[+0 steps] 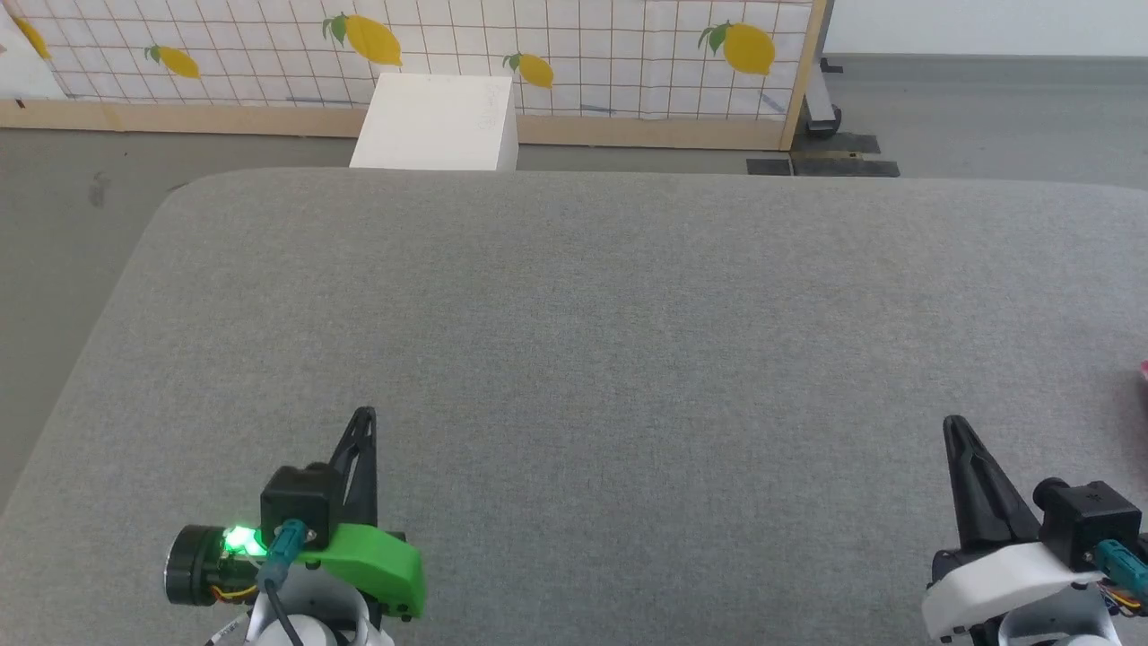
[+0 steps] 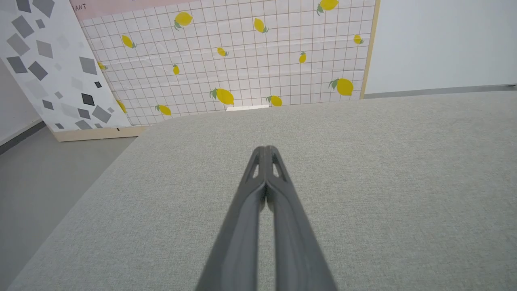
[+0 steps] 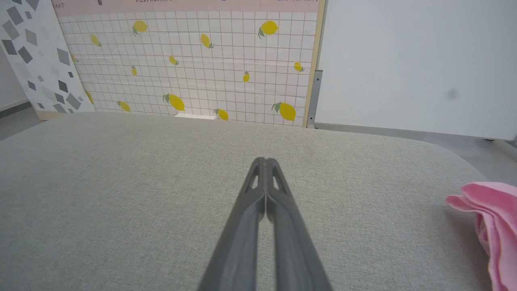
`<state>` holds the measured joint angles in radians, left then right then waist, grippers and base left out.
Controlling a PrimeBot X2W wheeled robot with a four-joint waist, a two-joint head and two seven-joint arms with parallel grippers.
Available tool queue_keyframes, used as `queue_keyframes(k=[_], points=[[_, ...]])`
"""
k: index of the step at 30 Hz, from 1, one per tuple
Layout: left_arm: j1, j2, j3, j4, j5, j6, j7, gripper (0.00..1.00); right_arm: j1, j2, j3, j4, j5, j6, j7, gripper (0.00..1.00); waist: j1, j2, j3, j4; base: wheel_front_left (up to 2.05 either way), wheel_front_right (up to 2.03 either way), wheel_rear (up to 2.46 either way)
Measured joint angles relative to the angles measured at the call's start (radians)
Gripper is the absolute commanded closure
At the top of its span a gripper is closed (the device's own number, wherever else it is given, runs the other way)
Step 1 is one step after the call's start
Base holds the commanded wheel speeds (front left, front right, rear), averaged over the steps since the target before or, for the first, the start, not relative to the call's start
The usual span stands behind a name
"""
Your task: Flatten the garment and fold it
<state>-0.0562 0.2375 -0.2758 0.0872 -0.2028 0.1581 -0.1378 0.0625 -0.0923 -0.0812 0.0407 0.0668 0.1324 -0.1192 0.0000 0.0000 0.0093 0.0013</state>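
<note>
The crumpled light-pink thin-fabric garment point(image 3: 490, 226) lies at the right edge of the grey woven-fabric surface point(image 1: 628, 305). Over that surface's near edge, the left gripper point(image 1: 363, 417) and right gripper point(image 1: 951, 423) hold their dark fingers point(image 2: 240, 234) clenched together, grasping nothing.

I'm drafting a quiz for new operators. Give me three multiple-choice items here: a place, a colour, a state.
1. Where on the grey table is the garment? A) centre B) far right C) far left
2. Garment's colour? A) white B) green C) pink
3. The left gripper and right gripper are: A) shut, empty B) open C) shut on cloth
B, it lies at the right wrist view's right side; C, pink folds; A, both finger pairs meet over bare table.
</note>
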Motion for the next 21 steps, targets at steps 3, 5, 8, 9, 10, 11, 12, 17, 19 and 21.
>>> queue_keyframes(k=[3,5,8,9,10,11,12,17,19,21], points=[[0.003,-0.01,0.01,-0.003,0.004,-0.007,0.004,1.0,-0.001,0.002,0.003,-0.001,-0.004,0.0,0.005,1.0,0.0,0.0,0.0,0.0,0.0,0.0,0.0],[0.005,-0.014,0.017,-0.005,0.01,-0.009,0.008,1.0,-0.001,0.003,0.005,-0.002,-0.005,0.0,0.006,1.0,0.0,0.0,-0.001,0.0,0.0,0.0,0.0],[0.006,-0.02,0.03,-0.009,0.028,-0.017,0.013,1.0,-0.002,0.005,0.009,-0.004,-0.006,0.0,0.014,1.0,0.0,0.0,-0.001,0.0,0.0,0.0,0.0],[0.006,-0.023,0.034,-0.01,0.03,-0.018,0.015,1.0,-0.002,0.005,0.01,-0.005,-0.006,0.0,0.014,1.0,0.0,0.0,-0.001,0.0,0.0,0.0,0.0],[0.006,-0.026,0.038,-0.012,0.034,-0.021,0.019,1.0,-0.002,0.005,0.011,-0.005,-0.006,0.0,0.015,1.0,0.0,0.0,-0.001,0.0,0.0,0.0,0.0],[0.006,-0.028,0.042,-0.013,0.036,-0.025,0.022,1.0,-0.003,0.006,0.012,-0.006,-0.007,0.0,0.017,1.0,0.0,0.0,-0.001,0.0,0.0,0.0,0.0],[0.007,-0.03,0.045,-0.014,0.036,-0.026,0.022,1.0,-0.004,0.006,0.013,-0.006,-0.007,0.0,0.02,1.0,0.0,0.0,-0.002,0.0,0.0,0.0,0.0],[0.01,-0.046,0.065,-0.02,0.05,-0.036,0.031,1.0,-0.011,0.008,0.019,-0.009,-0.013,0.0,0.027,1.0,0.0,0.0,-0.002,0.0,0.0,0.0,0.0],[0.01,-0.049,0.072,-0.023,0.054,-0.042,0.034,1.0,-0.012,0.01,0.021,-0.01,-0.015,0.0,0.032,1.0,0.0,0.0,-0.003,0.0,0.0,0.0,0.0],[0.012,-0.054,0.081,-0.026,0.058,-0.044,0.04,1.0,-0.012,0.011,0.023,-0.011,-0.015,0.0,0.035,1.0,0.0,0.0,-0.003,0.0,0.0,0.0,0.0]])
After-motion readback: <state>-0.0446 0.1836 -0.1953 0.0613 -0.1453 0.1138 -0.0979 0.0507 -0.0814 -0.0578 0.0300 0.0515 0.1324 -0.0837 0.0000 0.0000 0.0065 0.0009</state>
